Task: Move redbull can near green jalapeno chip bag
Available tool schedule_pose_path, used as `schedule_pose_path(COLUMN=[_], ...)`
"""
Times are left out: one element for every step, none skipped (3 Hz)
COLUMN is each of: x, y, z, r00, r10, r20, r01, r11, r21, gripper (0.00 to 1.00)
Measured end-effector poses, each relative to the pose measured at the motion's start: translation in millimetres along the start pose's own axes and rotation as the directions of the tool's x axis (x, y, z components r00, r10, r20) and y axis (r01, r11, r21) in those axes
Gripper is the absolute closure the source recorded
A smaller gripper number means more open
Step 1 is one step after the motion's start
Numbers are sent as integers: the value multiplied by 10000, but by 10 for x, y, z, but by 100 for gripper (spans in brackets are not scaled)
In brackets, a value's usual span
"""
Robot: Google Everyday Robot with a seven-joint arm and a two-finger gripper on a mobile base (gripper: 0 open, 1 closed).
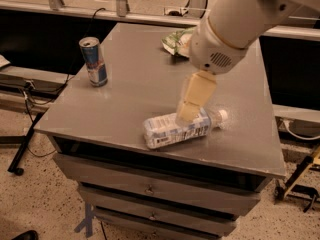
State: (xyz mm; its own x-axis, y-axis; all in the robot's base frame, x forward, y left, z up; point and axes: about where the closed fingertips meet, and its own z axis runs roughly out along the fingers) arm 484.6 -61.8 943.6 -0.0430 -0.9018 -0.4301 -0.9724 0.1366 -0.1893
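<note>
The redbull can [94, 61] stands upright near the left edge of the grey table [135, 79]. The green jalapeno chip bag [174, 41] lies at the table's far side, and my arm hides most of it. My gripper [188, 112] hangs over the middle of the table, just above the clear bottle and well to the right of the can. It holds nothing that I can see.
A clear plastic bottle [172, 130] with a white label lies on its side near the table's front edge, under the gripper. Drawers sit below the tabletop. A railing runs behind the table. Cables and stands lie on the floor at both sides.
</note>
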Motion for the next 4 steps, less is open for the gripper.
schedule_pose_path(x=[-468,-519,-606,-958], y=[30,42,11,-46], z=[215,234,268,615], r00=[9956,9945,9887,9701], r10=[-56,-54,-108,-35], r20=[940,1045,1497,2428], r01=[107,119,200,237], r11=[9985,9980,9980,9965], r21=[-539,-614,-599,-802], gripper=[0,0,0,0])
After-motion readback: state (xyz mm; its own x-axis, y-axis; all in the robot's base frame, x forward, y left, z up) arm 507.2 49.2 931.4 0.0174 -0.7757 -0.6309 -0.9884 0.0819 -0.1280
